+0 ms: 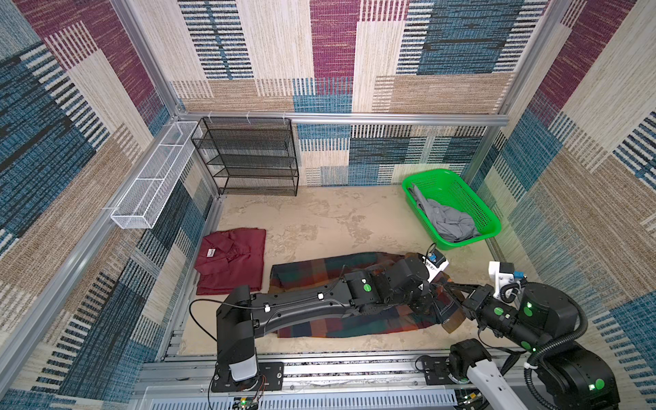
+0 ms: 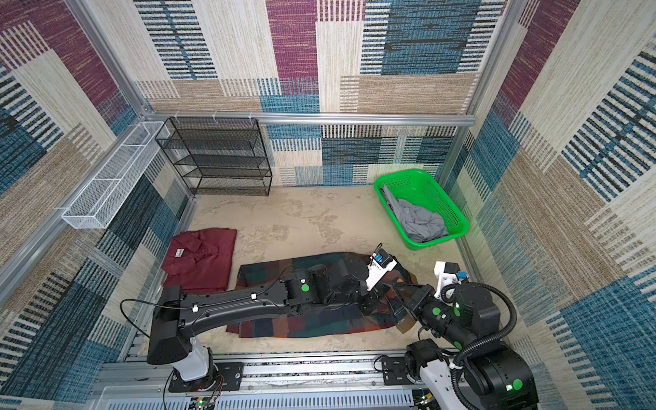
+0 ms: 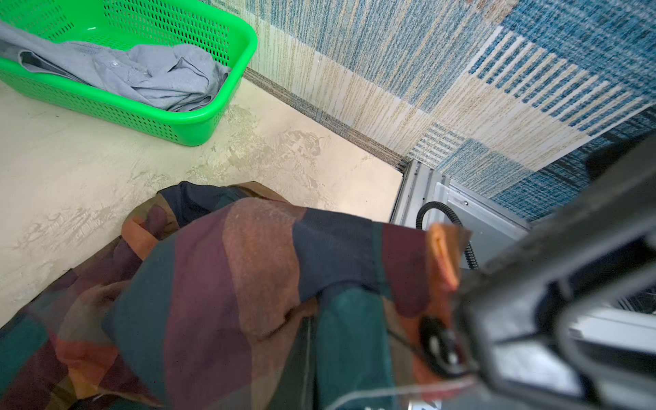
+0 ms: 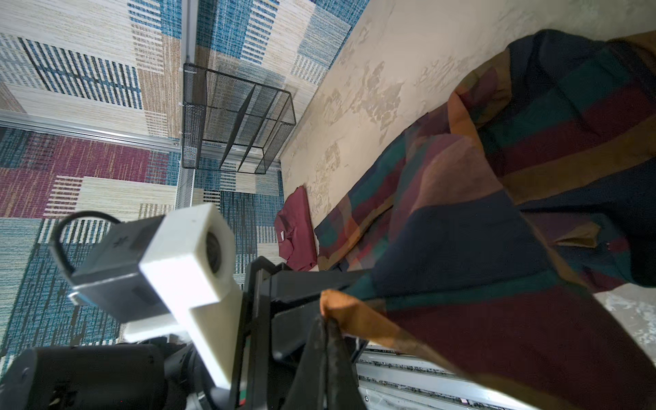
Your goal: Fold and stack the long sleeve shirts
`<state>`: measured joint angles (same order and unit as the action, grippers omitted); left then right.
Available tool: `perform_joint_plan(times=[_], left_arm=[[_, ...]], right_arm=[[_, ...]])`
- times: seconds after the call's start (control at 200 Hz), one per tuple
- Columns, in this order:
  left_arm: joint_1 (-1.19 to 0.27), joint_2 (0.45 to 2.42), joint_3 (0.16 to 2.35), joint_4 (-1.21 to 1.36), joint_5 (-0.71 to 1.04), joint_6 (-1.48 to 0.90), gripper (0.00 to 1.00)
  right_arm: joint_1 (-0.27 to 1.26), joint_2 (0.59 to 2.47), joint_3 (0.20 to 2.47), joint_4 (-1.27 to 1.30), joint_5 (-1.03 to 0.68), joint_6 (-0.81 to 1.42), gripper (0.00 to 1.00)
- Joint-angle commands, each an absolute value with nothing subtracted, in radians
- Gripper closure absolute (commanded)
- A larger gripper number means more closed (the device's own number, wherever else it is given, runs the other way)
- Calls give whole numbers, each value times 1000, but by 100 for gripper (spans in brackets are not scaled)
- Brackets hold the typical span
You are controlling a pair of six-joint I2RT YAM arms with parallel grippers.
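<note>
Seen from above, a large collared plaid shirt in navy, teal, orange and red (image 1: 312, 269) lies stretched across the near part of a sandy beige tabletop (image 1: 319, 220), with both my arms reaching over its right-hand end. My left claw (image 1: 426, 305) is closed down into the bunched plaid cloth there, which rises in a hump close under its wrist camera. My right claw (image 4: 326, 321) is pinched tight on an orange edge of the same shirt, lifting that corner clear of the table. A plain maroon collared shirt with a small white label (image 1: 230, 262) lies folded just beside the plaid shirt's left end. A plain grey shirt (image 1: 447, 220) sits crumpled inside a green perforated plastic basket (image 1: 436, 174) at the far right. A black wire-mesh shelf rack (image 1: 248, 156) stands against the back wall.
</note>
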<state>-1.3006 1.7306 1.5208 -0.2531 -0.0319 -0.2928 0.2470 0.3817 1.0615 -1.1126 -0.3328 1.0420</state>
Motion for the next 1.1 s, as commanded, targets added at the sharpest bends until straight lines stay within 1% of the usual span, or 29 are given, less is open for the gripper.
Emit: perform_joint_plan(times=[0.0, 0.06, 0.14, 0.235, 0.321, 0.391, 0.466, 0.561, 0.656, 0.821, 0.851, 0.957, 1.092], left_arm=[[-1300, 1687, 1477, -181, 30, -307, 100], [-1300, 1644, 1421, -115, 83, -319, 100], [-1301, 1574, 1304, 28, 179, -353, 100], [-1301, 1511, 1192, 173, 305, -381, 100], [-1301, 1497, 1160, 210, 409, -388, 100], [-1301, 1508, 1140, 265, 520, -410, 100], [-1301, 1521, 1099, 360, 656, -454, 100], [-1301, 1503, 1020, 450, 733, -512, 100], [-1302, 1453, 917, 521, 763, -560, 100], [-1305, 1382, 783, 513, 745, -581, 100], [-1307, 1378, 771, 501, 747, -580, 100], [-1318, 1393, 735, 502, 730, -593, 100], [-1334, 1462, 694, 601, 747, -641, 100]], right_arm=[[248, 406, 1106, -1088, -271, 1005, 73], [247, 428, 1131, -1084, -242, 972, 68], [248, 465, 1164, -1072, -194, 946, 58], [248, 500, 1200, -1035, -133, 911, 50], [248, 537, 1237, -1005, -69, 870, 50], [248, 568, 1238, -963, -55, 837, 51], [248, 607, 1205, -928, -18, 806, 51], [248, 656, 1123, -865, -40, 775, 52], [248, 680, 1011, -774, -103, 781, 54], [248, 718, 827, -635, -124, 810, 55], [247, 729, 793, -610, -130, 814, 57], [248, 763, 691, -528, -161, 843, 59], [248, 796, 560, -403, -180, 883, 64]])
